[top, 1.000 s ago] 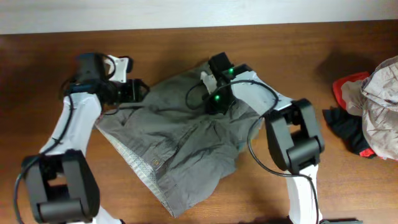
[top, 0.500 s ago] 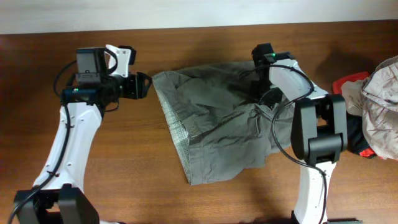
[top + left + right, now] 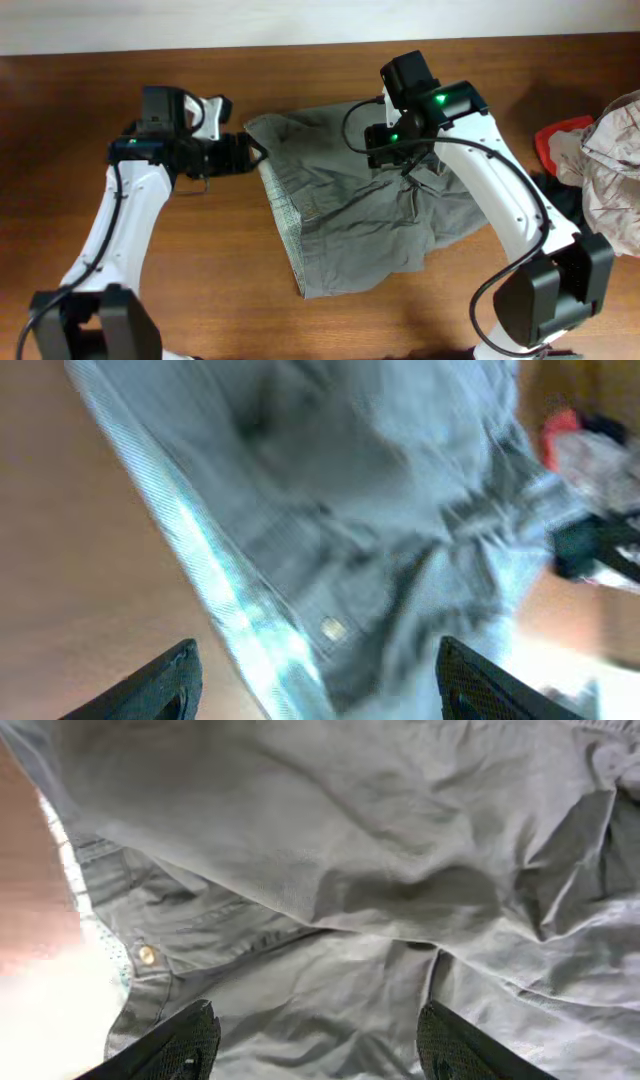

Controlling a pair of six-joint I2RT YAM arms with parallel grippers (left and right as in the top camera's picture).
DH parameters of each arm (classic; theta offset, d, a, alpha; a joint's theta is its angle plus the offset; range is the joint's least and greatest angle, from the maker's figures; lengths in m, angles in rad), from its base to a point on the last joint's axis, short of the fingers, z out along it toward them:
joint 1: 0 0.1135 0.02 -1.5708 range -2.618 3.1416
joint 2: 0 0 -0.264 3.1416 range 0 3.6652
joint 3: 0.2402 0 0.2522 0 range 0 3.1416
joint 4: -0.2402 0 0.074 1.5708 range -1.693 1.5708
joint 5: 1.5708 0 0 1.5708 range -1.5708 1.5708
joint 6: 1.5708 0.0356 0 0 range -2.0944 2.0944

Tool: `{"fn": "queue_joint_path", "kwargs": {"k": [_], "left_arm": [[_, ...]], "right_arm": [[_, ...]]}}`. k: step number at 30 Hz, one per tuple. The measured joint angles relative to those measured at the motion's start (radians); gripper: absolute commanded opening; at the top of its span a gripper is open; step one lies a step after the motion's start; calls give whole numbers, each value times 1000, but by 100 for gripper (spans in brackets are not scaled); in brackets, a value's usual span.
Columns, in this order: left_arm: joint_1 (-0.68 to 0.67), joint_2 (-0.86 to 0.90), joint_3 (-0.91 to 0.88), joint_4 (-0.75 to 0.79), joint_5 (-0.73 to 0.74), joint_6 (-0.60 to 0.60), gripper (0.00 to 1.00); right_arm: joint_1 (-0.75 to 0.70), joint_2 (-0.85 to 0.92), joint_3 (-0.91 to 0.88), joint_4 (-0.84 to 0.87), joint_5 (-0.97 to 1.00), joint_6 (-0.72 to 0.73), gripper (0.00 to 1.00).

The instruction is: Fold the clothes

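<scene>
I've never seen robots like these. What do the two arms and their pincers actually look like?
The left arm and right arm are slim white tubes linked by chunky black joint blocks, with thin black cables looping alongside. Small green lights glow near the right wrist. The left gripper and right gripper each end in two dark, wedge-shaped fingers.

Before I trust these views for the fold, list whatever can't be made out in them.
Overhead: the right arm covers the upper right part of the shorts.
Left wrist: blur smears the shorts; seams and the button are vague.
Right wrist: only the tips of the fingers show, cut by the bottom edge.
Overhead: the garment pile is cut off by the right edge.
</scene>
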Motion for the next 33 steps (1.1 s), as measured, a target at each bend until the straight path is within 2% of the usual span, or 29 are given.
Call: {"fn": "queue_joint_path", "kwargs": {"k": [4, 7, 13, 20, 24, 28, 29, 30, 33], "left_arm": [[-34, 80, -72, -23, 122, -28, 75], [-93, 116, -144, 49, 145, -37, 75], [-194, 189, -179, 135, 79, -40, 75], [-207, 272, -181, 239, 31, -55, 74], [-219, 291, -181, 317, 56, -61, 57], [-240, 305, -182, 348, 103, -65, 11], [-242, 305, -182, 349, 115, -64, 4], [-242, 305, -182, 349, 126, -68, 1], [-235, 305, -182, 349, 164, -69, 1]], "right_arm": [[-41, 4, 0, 0, 5, 32, 71], [-67, 4, 0, -4, 10, 46, 71], [-77, 25, -1, -22, 11, 53, 70], [-77, 29, -32, -19, 11, 53, 70], [-77, 32, -56, -2, 11, 53, 69], [-77, 33, -58, -2, 11, 53, 69], [-77, 33, -58, -2, 11, 53, 69], [-77, 33, -58, -2, 11, 53, 69], [-77, 33, -59, -1, 11, 53, 69]]}}
